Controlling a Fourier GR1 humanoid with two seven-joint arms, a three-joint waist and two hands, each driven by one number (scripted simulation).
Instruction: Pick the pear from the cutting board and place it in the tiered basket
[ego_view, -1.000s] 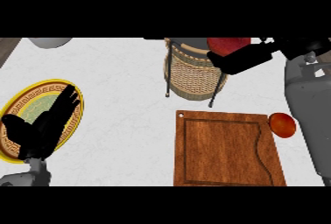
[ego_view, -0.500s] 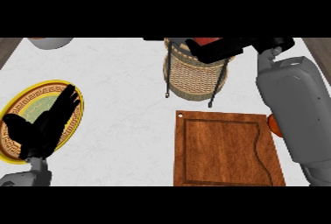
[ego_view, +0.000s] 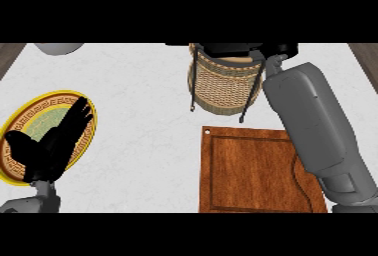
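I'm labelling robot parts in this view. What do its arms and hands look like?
Both forearms are smooth grey shells, the right one a long rounded casing with a jointed segment near the lower edge. Each robot hand is matt black: left, right. No cables or markings show.

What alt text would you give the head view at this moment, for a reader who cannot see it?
The robot's right hand reaches over the top of the woven tiered basket at the far side of the counter, its grey forearm crossing the right edge of the bare wooden cutting board. The left hand rests open over a yellow-rimmed plate at the left. No pear is visible.
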